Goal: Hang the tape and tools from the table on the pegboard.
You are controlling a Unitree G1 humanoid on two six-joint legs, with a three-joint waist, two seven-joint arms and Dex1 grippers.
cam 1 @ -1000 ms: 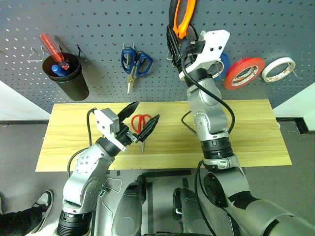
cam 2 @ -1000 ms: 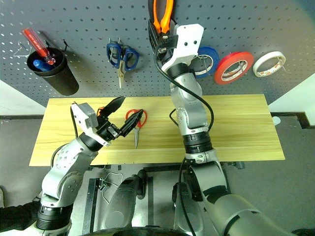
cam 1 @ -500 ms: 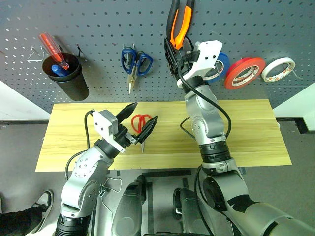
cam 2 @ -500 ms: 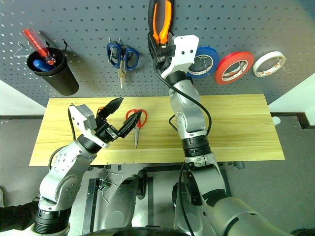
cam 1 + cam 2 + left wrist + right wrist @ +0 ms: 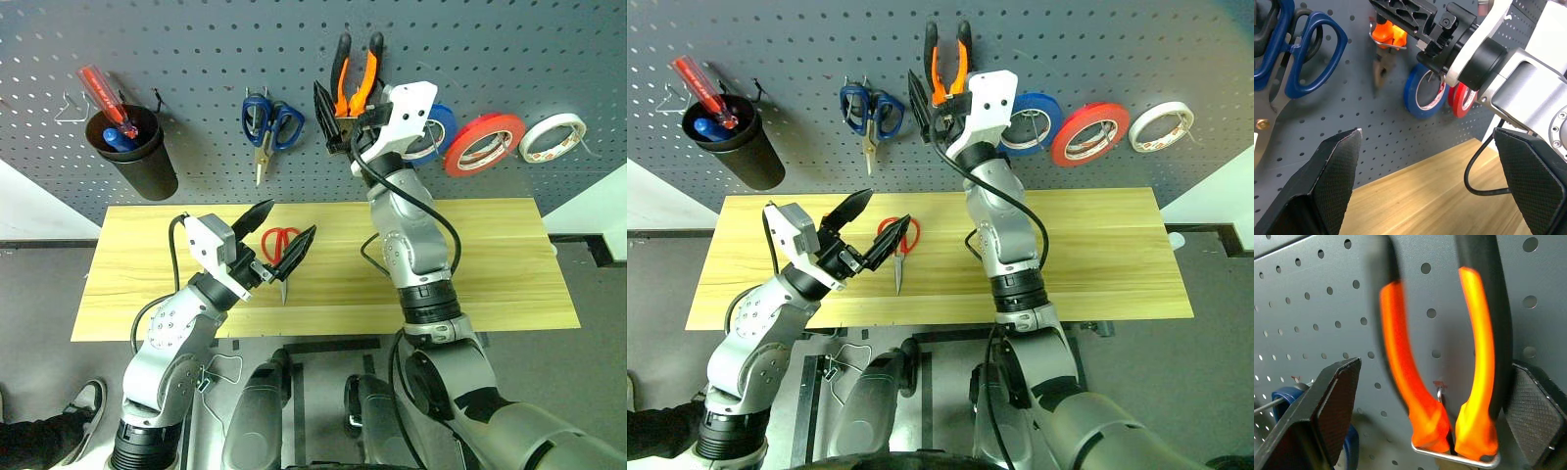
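Note:
The orange-and-black pliers (image 5: 355, 64) hang from a wire hook (image 5: 1454, 458) on the dark grey pegboard (image 5: 196, 59). My right gripper (image 5: 1432, 382) is open, with one finger on each side of the handles. The red tape (image 5: 482, 143) hangs on the pegboard to the right of that arm. The red-handled scissors (image 5: 281, 243) lie on the light wood table (image 5: 490, 264), partly behind my left gripper (image 5: 291, 221). That gripper hovers open above them with nothing between its fingers.
Blue-handled scissors (image 5: 269, 122) hang left of the pliers. A blue tape roll (image 5: 1425, 93) and a white roll (image 5: 554, 137) flank the red tape. A black cup (image 5: 137, 157) holding a red-handled screwdriver (image 5: 106, 96) hangs at the far left.
The pliers came down the board and now hang on the hook. My right gripper, shut on them before, has opened. The left arm has not moved.

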